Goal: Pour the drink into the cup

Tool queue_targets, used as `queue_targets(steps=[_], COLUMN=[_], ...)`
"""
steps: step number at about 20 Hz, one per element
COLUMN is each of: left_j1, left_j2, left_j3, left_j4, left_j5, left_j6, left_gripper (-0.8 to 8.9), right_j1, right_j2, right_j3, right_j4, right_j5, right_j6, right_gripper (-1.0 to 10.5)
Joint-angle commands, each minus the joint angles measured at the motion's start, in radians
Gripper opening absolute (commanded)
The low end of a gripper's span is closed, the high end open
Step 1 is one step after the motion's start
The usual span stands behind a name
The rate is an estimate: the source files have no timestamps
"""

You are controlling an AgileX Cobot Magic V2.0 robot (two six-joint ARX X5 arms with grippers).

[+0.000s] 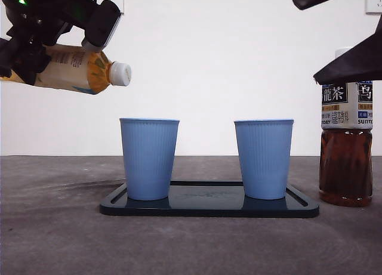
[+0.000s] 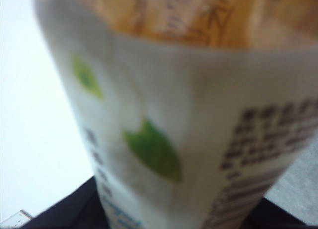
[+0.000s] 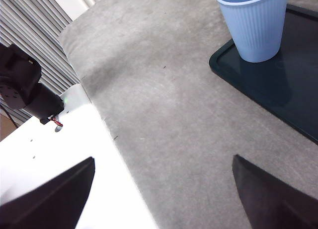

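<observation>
- The green tea bottle (image 1: 71, 67), holding amber liquid, hangs tilted almost level high at the left of the front view, its white cap (image 1: 120, 74) still on and pointing toward the cups.
- Two blue ribbed cups stand upright on a dark tray (image 1: 209, 206) on the grey bench (image 1: 59, 239): the left cup (image 1: 148, 158) lies below and just beyond the cap, the right cup (image 1: 263, 158) near the tray's other end. From this level their insides cannot be seen.
- A dark oolong tea bottle (image 1: 345, 144) stands beside the tray, its top hidden behind a black arm part.
- The left wrist view is filled by the blurred label.
- The left gripper (image 1: 51, 33) clamps the green tea bottle's body.
- The right gripper (image 3: 164, 199) hovers over bare bench, jaws spread wide and holding nothing.
</observation>
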Motion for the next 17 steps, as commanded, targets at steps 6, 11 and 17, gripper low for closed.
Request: queue_targets(steps=[6,11,17], left_j1=[-0.01,-0.01,-0.01], left_j2=[0.011,0.002,-0.04], left_j3=[0.035,0.035,0.035], left_j4=[0.037,0.033,0.022], left_j5=[-0.023,0.019,0.171], left_j6=[-0.108,-0.281,-0.546], left_gripper=[1.74,1.74,1.74], right_j1=[0.007,0.007,0.007], right_j2=[0.005,0.005,0.005], right_j3=[0.016,0.016,0.016], right_j4=[0.009,0.009,0.009], right_j5=[0.0,0.001,0.002], right_j6=[-0.016,-0.016,-0.015], right_gripper=[4.3,4.3,4.3])
